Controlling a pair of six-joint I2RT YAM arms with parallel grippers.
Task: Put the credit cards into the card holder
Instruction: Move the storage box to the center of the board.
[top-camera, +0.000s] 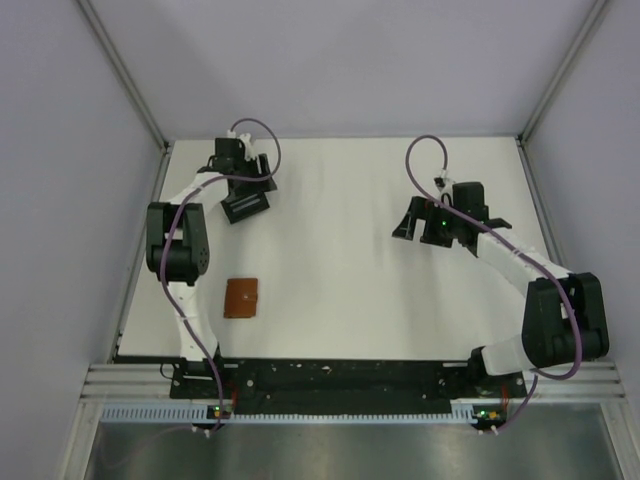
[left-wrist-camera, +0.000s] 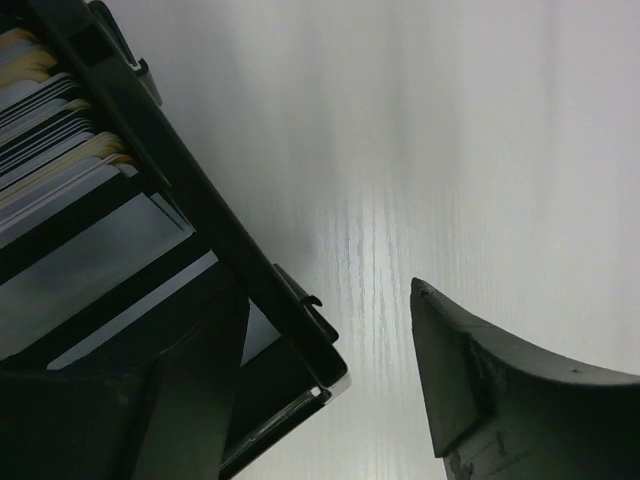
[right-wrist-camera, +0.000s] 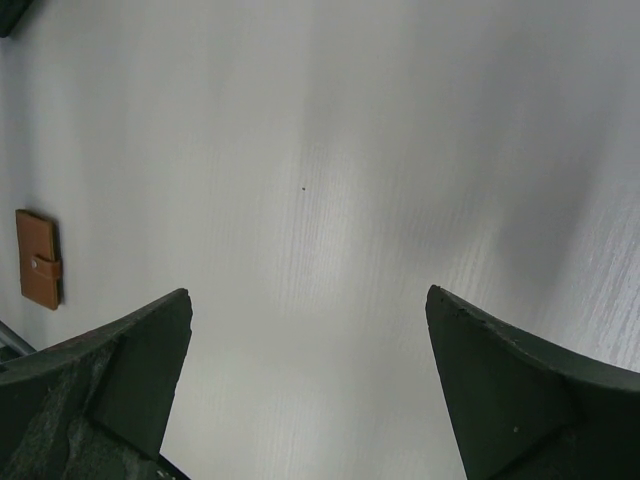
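The credit cards (left-wrist-camera: 70, 190) stand in the slots of a black open-frame box (top-camera: 245, 207); I see pale grey and tan edges, and more of a grey card (left-wrist-camera: 95, 255). My left gripper (top-camera: 243, 188) is open over that box's end; in the left wrist view (left-wrist-camera: 325, 300) its left finger lies over the box interior and its right finger over bare table, with the box's wall between them. The brown leather card holder (top-camera: 241, 297) lies shut on the table near the left arm; it also shows in the right wrist view (right-wrist-camera: 38, 260). My right gripper (top-camera: 408, 228) is open and empty above bare table (right-wrist-camera: 305, 300).
White table (top-camera: 340, 260) with grey walls on three sides. The arm bases and a black rail (top-camera: 340, 378) run along the near edge. The black box's frame (left-wrist-camera: 250, 260) has small clips sticking out at its corner.
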